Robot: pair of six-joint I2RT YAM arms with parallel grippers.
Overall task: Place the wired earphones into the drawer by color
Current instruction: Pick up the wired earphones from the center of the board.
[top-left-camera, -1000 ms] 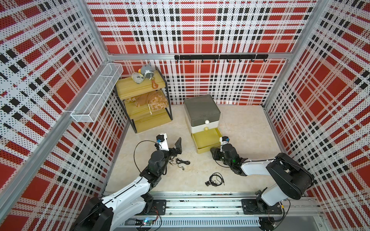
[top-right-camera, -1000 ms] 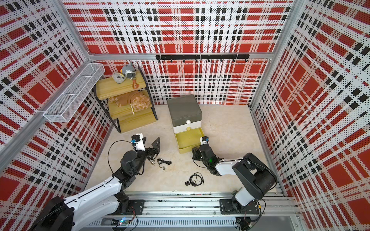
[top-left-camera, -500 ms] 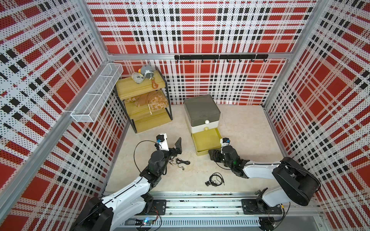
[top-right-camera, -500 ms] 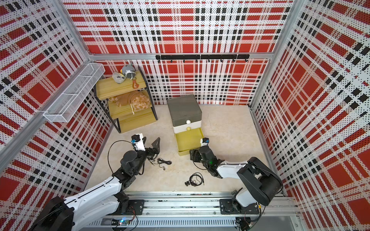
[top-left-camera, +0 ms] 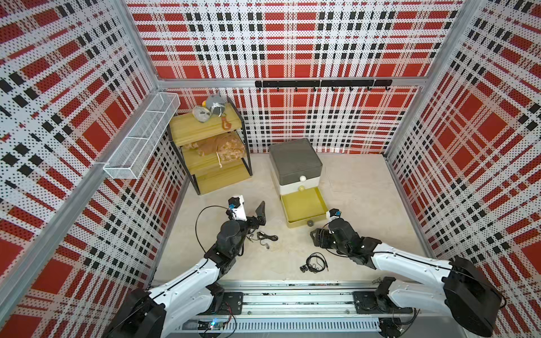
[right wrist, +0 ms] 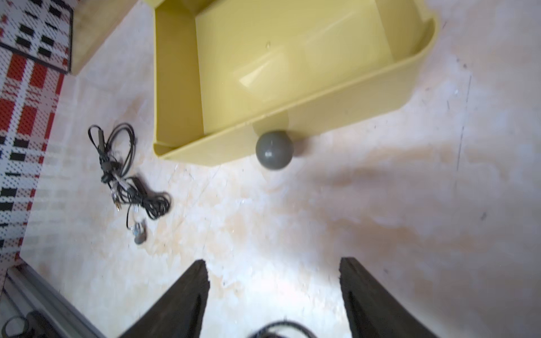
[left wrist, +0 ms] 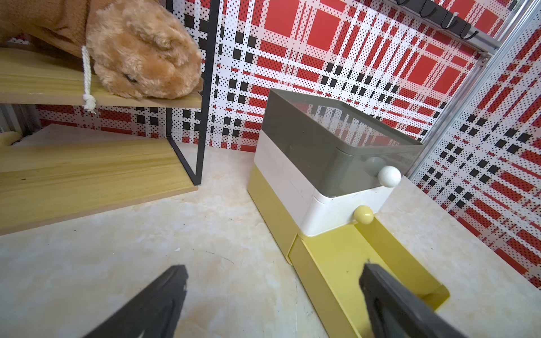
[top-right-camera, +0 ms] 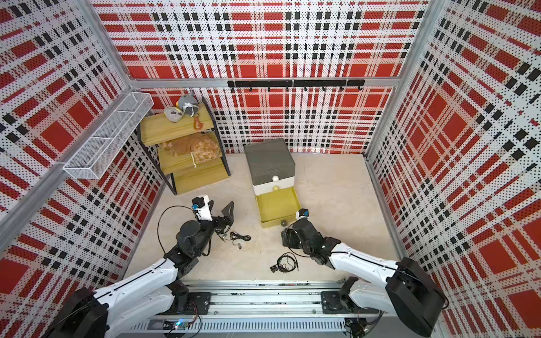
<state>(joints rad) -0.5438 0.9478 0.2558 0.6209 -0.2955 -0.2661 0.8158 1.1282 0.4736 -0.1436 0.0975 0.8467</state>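
The right gripper's (right wrist: pixel 273 264) two black fingers (right wrist: pixel 190 292) stand parted over bare pale floor with nothing between them, just short of the round grey knob (right wrist: pixel 274 149) on the pulled-out mustard plastic bottom tier (right wrist: pixel 181 87). That wrist view also catches a loose tangle of black wired earphones (right wrist: pixel 126 175), thin cable with one earbud trailing. It lies on the floor near the tier's corner without touching it. The left gripper (left wrist: pixel 273 272) is released too, fingers spread wide and empty (its camera looks past them, so the tangle does not show there). What it does show is the small cube-like plastic drawer chest (left wrist: pixel 295 140) side-on: a dark grey tier with a white knob (left wrist: pixel 388 176) on top, and a white tier with a yellow knob (left wrist: pixel 363 214) beneath. It also takes in a tan plush toy (left wrist: pixel 140 49) on the yellow wooden shelf rack (left wrist: pixel 87 175). Only the top views give the whole second coil of black earphones (top-left-camera: pixel 314 262), on the floor near the metal rail (top-left-camera: pixel 292 303), well apart from the tier.
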